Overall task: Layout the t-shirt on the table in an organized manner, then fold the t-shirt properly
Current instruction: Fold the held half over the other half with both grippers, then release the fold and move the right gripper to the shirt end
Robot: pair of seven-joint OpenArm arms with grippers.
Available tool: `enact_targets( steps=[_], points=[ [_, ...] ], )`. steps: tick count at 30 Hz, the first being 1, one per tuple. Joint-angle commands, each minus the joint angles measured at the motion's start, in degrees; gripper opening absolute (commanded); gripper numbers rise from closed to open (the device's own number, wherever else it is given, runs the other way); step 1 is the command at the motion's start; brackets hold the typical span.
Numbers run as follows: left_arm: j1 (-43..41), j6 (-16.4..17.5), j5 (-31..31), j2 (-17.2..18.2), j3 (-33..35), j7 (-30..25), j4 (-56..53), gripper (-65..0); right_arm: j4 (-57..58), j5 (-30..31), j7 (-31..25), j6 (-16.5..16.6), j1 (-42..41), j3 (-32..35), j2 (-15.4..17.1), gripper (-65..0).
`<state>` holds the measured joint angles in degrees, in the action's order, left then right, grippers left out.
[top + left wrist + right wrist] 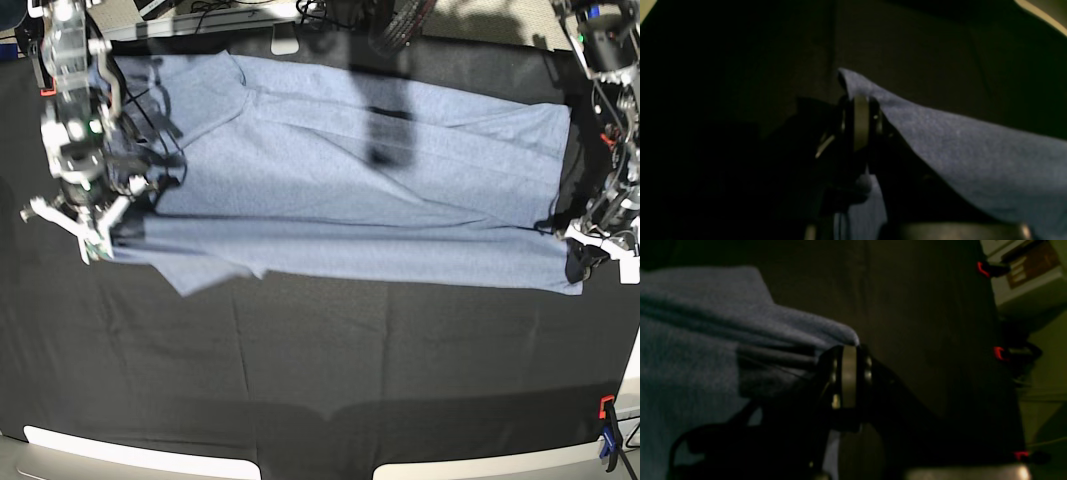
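The heathered blue-grey cotton t-shirt (pixel 350 160) lies spread sideways over the large table (pixel 330 350) covered in dark charcoal cloth, filling much of its far half. Its near edge is a long band of doubled fabric running from left to right (a rather loose-looking roll, with creases along it).

At the right end of that band, the black-fingered left gripper (pixel 860 123) has its jaws closed on the cloth, pinching it near the corner; a small tip of fabric pokes out beyond the fingers. At the left end, the black-fingered right gripper (pixel 850 373) is likewise closed on the shirt, with folds of cloth fanning away from its grip (the dark wrist view blurs the finer detail).

Near the left end, a pointed flap of the same blue-grey fabric (pixel 205 272) hangs out from under the band toward the near side. On the far left, another layer of shirt shows a diagonal crease.

An orange-and-blue clamp (pixel 608 430) sits at the near right edge of the table, and two white curved pieces (pixel 140 452) lie along the near side (cut off by the view).
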<state>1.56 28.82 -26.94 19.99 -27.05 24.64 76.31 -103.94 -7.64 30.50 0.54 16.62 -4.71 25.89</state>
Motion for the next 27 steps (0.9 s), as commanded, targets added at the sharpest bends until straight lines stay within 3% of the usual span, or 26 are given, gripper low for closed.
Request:
enact_targets(
  steps=[1,7,17,22,24,27],
  points=[
    [-0.28,-0.09,-0.79,1.16,-0.42,-0.61,2.34,-65.0,-1.97,-0.92,-0.52,-0.83,0.63,-0.68,0.94,-65.0],
    [-6.08,-3.32,-0.83,1.14,-1.53,-0.52,7.26,-65.0,-6.80,-1.33,1.66,-0.85,6.78,-0.70,0.92,-65.0],
    [-12.33,-2.03,-2.10,1.11,-6.27,0.33,7.52,-65.0,-9.35,-2.86,3.41,-0.98,14.43,-0.70,-0.07,-65.0],
    [-12.96,-1.97,-2.05,1.16,-6.29,4.70,7.52,-65.0,-9.29,-2.16,5.88,-0.94,14.95,-0.70,-0.81,-65.0],
    [-12.96,-1.97,-2.08,1.14,-6.27,6.86,7.52,-63.2,-9.29,-0.94,7.08,-0.76,14.84,-0.70,-0.76,-54.0],
    [-12.96,-1.60,-2.08,1.16,-6.27,7.50,7.52,-41.3,-9.29,-0.98,7.72,-0.17,14.80,-0.70,-0.52,-36.7]
  ],
)
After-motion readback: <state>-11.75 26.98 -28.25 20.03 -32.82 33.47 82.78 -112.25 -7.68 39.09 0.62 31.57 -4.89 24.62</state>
